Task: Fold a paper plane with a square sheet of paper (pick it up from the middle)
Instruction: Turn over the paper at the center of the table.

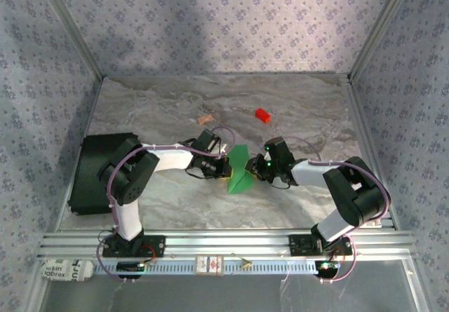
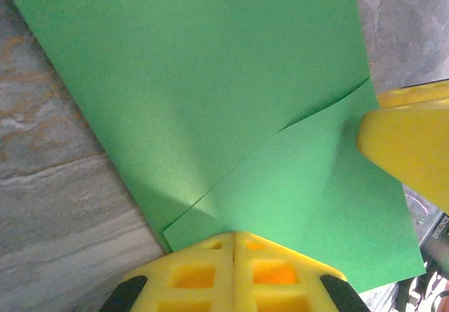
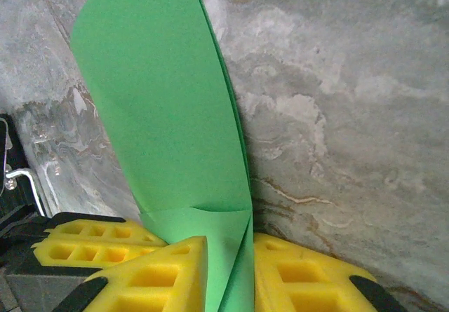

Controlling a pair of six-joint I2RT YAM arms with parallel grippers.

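The thin, bright green square sheet of paper (image 1: 240,173) (image 2: 210,80) (image 3: 161,102), partly folded with a diagonal flap, sits at the centre of the top view over the grey marbled bench (image 1: 175,109). Its long axis runs up and down the frame between the arms, equally near both. The left gripper (image 1: 226,166) (image 2: 233,238) reaches in from the left, jaws clenched on the sheet's edge. The right gripper (image 1: 254,166) (image 3: 230,245) meets it from the right with the sheet between its yellow jaws, though whether they pinch it cannot be told. A white packet (image 1: 63,270) at lower left carries print partly readable as "abrex".
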